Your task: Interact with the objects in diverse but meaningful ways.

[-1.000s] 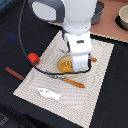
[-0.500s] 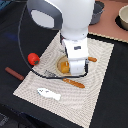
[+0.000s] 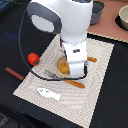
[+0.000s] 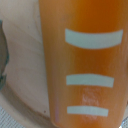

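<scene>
Bread loaf, yellow-orange and crossed by three white slashes, fills most of the wrist view at very close range, its ends cut off by the frame so that its full shape cannot be read. Its long axis runs along the length of that frame, with the slashes lying across it. It rests on a pale, round-edged surface, perhaps a plate or board, whose nature is hard to make out; a dark grey edge at the border of the picture cannot be identified.

In the exterior view the arm's white wrist and gripper hang low over the striped placemat and hide part of the loaf; an orange-yellow chunk shows beside the wrist. The fingers are concealed in this view, but they are spread wide and hold nothing.

Around the arm, a red tomato sits at the mat's edge toward the exterior view's left, a flat white fish lies on the near part of the mat, and a brown sausage lies off the mat on the dark table. A blue-grey pot stands behind the arm, partly hidden, and a pale bowl is cut off at the frame's corner.
</scene>
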